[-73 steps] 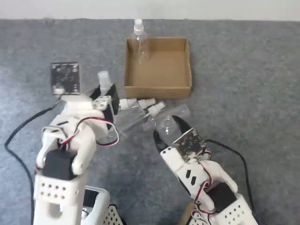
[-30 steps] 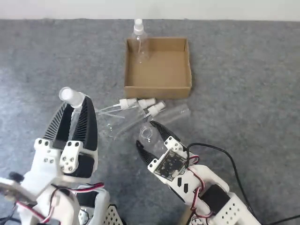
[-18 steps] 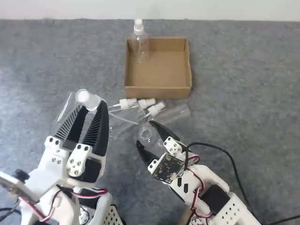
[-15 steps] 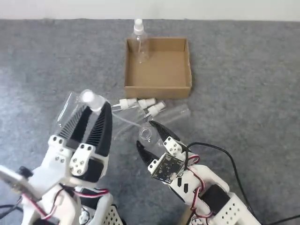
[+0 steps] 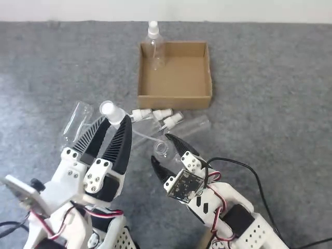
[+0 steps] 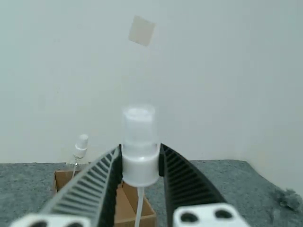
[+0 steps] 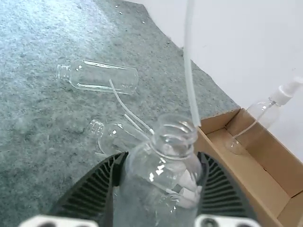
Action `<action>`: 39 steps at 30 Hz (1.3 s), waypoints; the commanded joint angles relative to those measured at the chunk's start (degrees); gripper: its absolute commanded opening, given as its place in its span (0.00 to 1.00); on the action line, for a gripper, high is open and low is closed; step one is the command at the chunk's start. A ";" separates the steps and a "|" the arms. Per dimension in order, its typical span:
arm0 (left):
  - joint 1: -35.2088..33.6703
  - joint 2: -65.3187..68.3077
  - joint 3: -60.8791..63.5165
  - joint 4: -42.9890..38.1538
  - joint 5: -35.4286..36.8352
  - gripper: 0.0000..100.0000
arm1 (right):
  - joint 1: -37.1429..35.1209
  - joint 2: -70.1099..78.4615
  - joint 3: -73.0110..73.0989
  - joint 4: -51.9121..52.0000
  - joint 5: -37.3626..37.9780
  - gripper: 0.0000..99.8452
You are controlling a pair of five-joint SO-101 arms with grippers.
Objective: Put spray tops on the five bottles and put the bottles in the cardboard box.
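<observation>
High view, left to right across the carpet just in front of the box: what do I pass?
Empty bottle on its side → spray top in the left gripper → three loose spray tops → another bottle on its side.

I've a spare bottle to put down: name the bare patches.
Bare carpet right of the cardboard box and left of it. Most of the box floor, beside the capped bottle. Crowded: spray tops and loose bottles in front of the box.

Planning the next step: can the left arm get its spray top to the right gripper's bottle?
Probably yes: the bottle is open upward, and the spray top has its tube at the rim.
</observation>
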 commanded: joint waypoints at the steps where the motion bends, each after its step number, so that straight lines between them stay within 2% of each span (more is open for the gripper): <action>1: 0.00 -1.23 -0.84 0.79 -0.70 0.01 | -0.57 -0.75 1.23 -1.10 1.05 0.12; 17: -0.18 -1.32 -6.11 1.58 -0.79 0.01 | -0.57 -0.75 1.23 -1.45 1.05 0.12; 24: -4.48 -1.32 -8.04 1.76 -0.53 0.01 | -0.66 -0.75 1.23 -1.45 1.05 0.12; 32: -4.13 -1.32 -6.64 2.46 -0.44 0.01 | -0.66 -0.75 1.23 -1.36 1.05 0.12; 39: 1.05 -1.32 -3.30 2.11 -0.79 0.01 | -0.66 -0.75 1.23 -1.27 1.05 0.12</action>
